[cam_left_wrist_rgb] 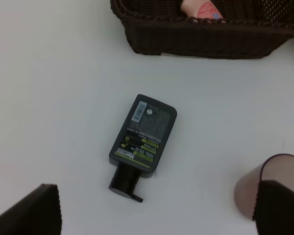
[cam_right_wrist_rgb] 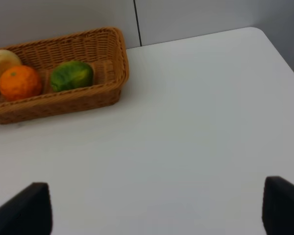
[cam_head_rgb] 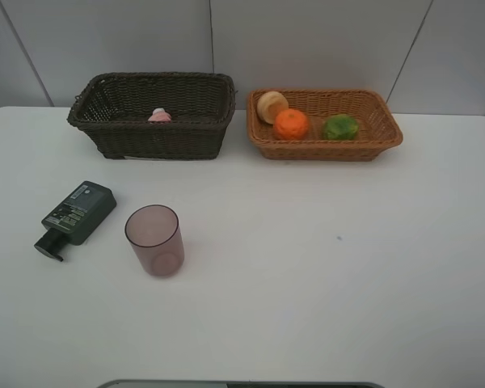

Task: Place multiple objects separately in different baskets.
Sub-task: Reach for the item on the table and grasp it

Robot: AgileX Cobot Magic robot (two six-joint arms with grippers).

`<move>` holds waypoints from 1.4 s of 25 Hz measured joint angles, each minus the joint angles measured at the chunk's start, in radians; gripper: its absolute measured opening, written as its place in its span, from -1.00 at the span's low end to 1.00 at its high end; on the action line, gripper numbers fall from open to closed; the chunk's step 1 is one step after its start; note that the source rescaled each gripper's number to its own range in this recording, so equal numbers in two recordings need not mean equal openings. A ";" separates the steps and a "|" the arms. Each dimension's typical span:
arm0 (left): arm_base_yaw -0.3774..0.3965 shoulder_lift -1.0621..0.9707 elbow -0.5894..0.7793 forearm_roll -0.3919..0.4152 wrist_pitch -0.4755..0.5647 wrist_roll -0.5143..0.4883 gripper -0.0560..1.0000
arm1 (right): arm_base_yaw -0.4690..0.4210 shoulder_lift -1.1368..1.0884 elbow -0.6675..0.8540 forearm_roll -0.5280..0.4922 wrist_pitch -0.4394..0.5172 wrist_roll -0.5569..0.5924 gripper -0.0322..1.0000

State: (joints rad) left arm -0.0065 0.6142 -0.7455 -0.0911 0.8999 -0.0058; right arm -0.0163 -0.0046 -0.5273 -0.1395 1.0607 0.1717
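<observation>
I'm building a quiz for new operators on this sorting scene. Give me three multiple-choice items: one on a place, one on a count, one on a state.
1. Where is the pink bottle?
A. in the dark basket
B. in the tan basket
C. in the cup

2. How many fruits lie in the tan basket?
A. one
B. two
C. three

3. How does the cup stand?
A. upright, mouth up
B. on its side
C. upside down

Answers:
1 A, its pink top shows above the dark wicker wall.
2 C, the orange, green fruit and pale yellow fruit lie there.
3 A, its open rim faces up on the table.
</observation>
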 joint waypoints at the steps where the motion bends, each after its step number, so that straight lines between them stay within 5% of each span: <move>1: 0.000 0.008 0.000 0.000 -0.004 0.000 1.00 | 0.000 0.000 0.000 0.000 0.000 0.000 0.75; 23: -0.004 0.487 0.000 0.020 -0.056 0.006 1.00 | 0.000 0.000 0.000 0.001 0.000 0.000 0.75; 35: -0.168 0.770 -0.004 0.170 -0.262 0.006 1.00 | 0.000 0.000 0.000 0.001 0.000 0.000 0.75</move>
State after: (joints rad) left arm -0.1745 1.3838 -0.7493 0.0785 0.6377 0.0000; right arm -0.0163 -0.0046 -0.5273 -0.1387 1.0607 0.1717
